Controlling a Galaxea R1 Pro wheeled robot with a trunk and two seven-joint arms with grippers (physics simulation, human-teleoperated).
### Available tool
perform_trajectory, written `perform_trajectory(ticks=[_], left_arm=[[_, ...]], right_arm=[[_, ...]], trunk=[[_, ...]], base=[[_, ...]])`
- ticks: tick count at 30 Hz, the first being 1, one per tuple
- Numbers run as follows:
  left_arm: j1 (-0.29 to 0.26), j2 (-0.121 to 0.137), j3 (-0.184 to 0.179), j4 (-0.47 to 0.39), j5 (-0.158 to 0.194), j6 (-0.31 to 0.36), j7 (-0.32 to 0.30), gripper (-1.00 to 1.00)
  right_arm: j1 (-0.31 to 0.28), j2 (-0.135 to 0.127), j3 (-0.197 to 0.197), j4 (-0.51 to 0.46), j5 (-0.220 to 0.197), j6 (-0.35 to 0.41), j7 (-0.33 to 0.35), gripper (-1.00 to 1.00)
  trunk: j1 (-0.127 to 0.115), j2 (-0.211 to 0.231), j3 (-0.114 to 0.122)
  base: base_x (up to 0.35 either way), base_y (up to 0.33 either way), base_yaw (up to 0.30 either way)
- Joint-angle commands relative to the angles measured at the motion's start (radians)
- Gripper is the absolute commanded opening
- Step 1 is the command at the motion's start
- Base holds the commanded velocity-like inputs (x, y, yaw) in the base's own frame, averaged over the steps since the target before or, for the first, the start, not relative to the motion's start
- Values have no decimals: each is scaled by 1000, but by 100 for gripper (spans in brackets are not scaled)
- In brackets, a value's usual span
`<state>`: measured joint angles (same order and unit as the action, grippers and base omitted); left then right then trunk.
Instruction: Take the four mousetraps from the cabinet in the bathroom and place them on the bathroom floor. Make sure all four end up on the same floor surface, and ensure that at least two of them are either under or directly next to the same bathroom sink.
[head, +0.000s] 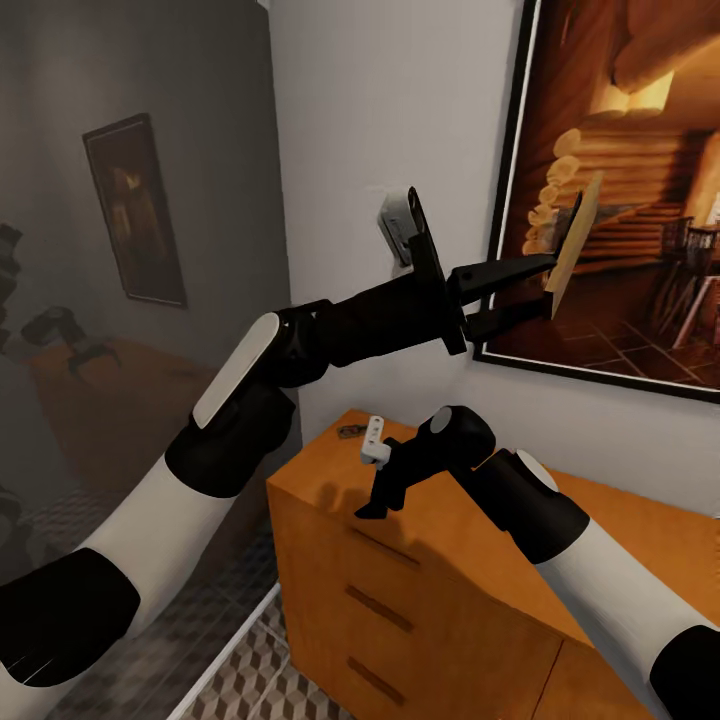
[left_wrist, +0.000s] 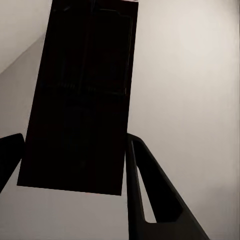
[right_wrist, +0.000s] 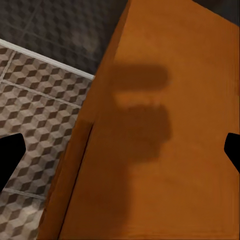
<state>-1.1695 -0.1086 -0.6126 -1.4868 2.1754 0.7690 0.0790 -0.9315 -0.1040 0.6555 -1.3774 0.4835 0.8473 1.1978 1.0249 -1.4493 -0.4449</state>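
Evidently the left gripper (head: 548, 285) is clamped on one mousetrap (head: 572, 240) by its lower edge, a light, stiff, thin plate; right gripper (head: 372, 508) jaws stand apart, empty.

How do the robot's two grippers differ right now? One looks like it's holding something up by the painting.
The left gripper is raised in front of the framed painting, shut on a flat tan mousetrap. The right gripper hangs low over the orange cabinet top, open and holding nothing. The left points sideways toward the wall; the right points down. Both are black with two fingers.
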Motion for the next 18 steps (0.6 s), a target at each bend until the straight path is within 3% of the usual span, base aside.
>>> perform_trajectory(ticks=[1, 5, 15, 18], left_arm=[[0, 0, 1, 0, 7, 2, 7, -100], [-1, 0, 2, -1, 7, 3, 7, -100], [-1, -1, 3, -1, 6, 2, 7, -100], [-1, 0, 4, 0, 6, 1, 8, -100]], right_arm=[[-1, 0, 0, -2, 9, 6, 8, 100], [-1, 0, -3, -1, 8, 5, 8, 100], [-1, -1, -6, -4, 0, 5, 6, 100], [-1, 0, -37, -5, 0, 6, 6, 100]], trunk=[[0, -1, 0], [0, -1, 4], [0, -1, 4], [0, -1, 4]], base=[[6, 5, -205], [2, 2, -149], [34, 3, -9], [258, 44, 0]])
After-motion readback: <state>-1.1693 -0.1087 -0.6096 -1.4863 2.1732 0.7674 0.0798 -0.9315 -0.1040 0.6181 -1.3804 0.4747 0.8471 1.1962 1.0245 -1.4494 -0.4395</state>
